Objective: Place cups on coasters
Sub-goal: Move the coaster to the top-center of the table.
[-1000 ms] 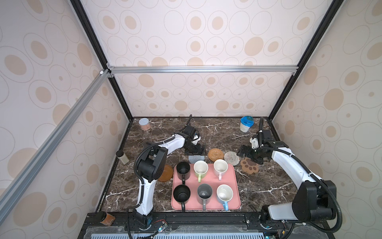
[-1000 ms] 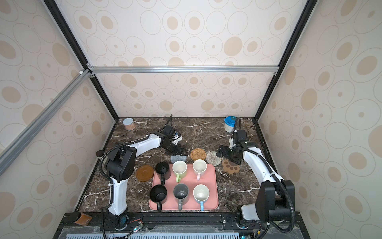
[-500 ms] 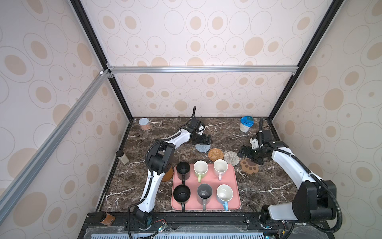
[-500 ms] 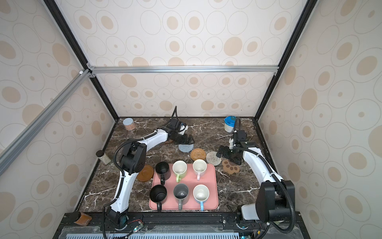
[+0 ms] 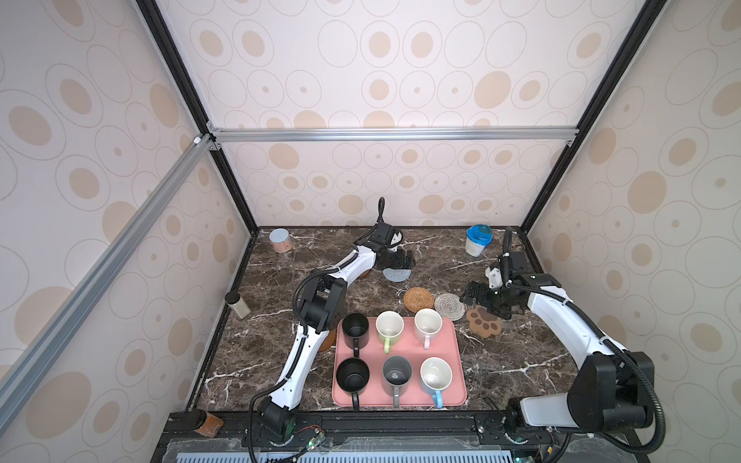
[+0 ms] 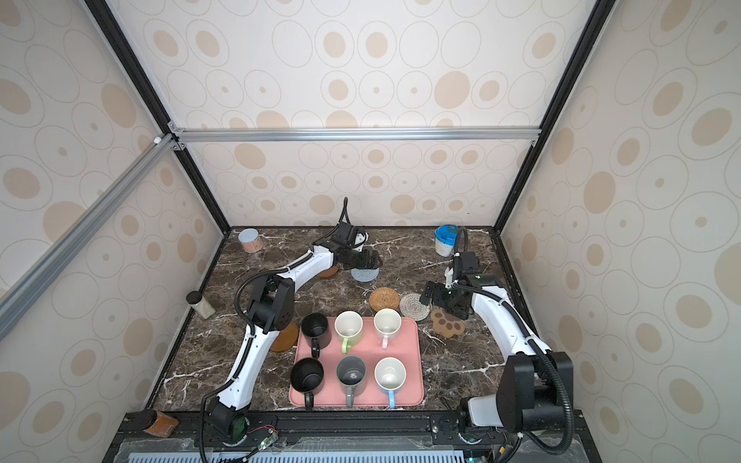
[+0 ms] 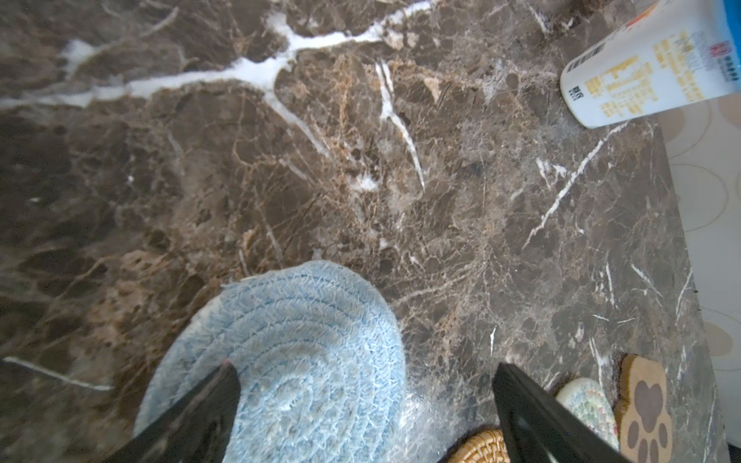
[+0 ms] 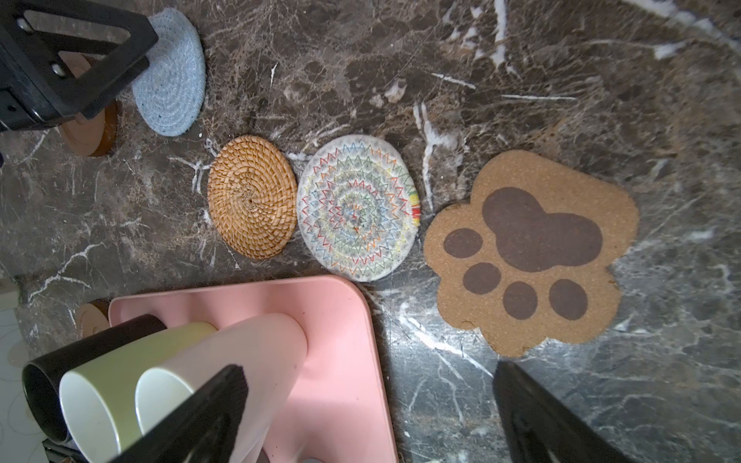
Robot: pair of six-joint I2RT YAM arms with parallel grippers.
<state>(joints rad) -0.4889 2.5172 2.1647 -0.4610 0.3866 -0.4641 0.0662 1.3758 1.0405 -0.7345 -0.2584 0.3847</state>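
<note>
1. Brown wooden disc coasters, two: one (image 6: 285, 338) lies just left of the pink tray (image 5: 455, 352), partly under my left arm. The other (image 6: 329, 272) lies far, beside my left gripper (image 7: 363, 368).
2. Left gripper: jaws spread wide, empty, pressing on and sliding the blue-grey crochet coaster (image 5: 396, 275), far of the tray.
3. Cups, six, all upright on the tray, none on a coaster, handles pointing near: black (image 5: 355, 325), black (image 5: 352, 375), green (image 5: 389, 324), grey (image 5: 397, 375), pink (image 5: 428, 322), light blue (image 5: 436, 374).
4. Orange rattan coaster (image 5: 418, 299) and whitish woven coaster (image 5: 450, 306): just beside each other, just far of the tray.
5. Right gripper (image 8: 369, 368): jaws wide, holding nothing, low beside the woven coaster and the paw coaster (image 5: 484, 320).
6. Judgement: the pink cup sits just near-left of my right gripper, so that arm is nearer. My left must draw back near for the black cups.
</note>
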